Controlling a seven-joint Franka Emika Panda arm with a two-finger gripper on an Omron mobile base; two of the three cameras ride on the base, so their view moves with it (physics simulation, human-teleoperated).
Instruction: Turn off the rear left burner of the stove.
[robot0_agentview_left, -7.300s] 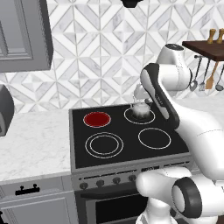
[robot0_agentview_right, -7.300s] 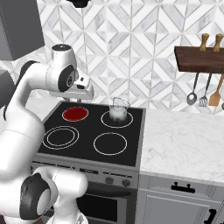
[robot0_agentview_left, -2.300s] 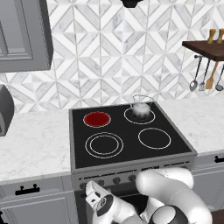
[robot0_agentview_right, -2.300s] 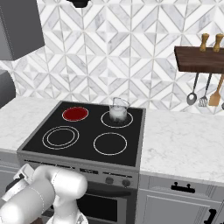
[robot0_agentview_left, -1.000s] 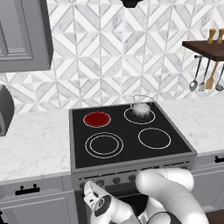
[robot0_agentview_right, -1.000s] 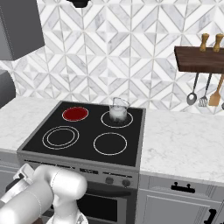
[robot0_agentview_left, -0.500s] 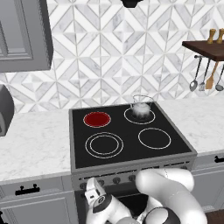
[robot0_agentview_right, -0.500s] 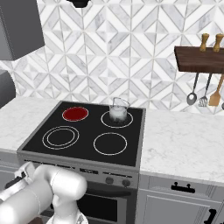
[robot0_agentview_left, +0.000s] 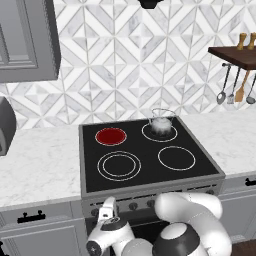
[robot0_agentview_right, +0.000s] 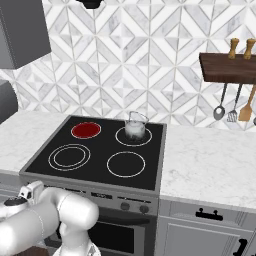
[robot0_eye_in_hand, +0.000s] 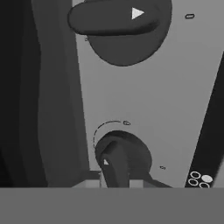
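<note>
Your hand camera faces a dark knob (robot0_eye_in_hand: 120, 159) on the stove (robot0_agentview_left: 150, 176) front panel. The rear left burner (robot0_agentview_left: 111, 135) glows red. You cannot tell how far the claw is open.

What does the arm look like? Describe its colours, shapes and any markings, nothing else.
The arm is glossy white, built of fat rounded segments, with a dark grey round joint cap at the elbow. The wrist is white with dark bands and a small white block on top. In the right base view the same smooth white shell shows. No cables or markings are visible.
</note>
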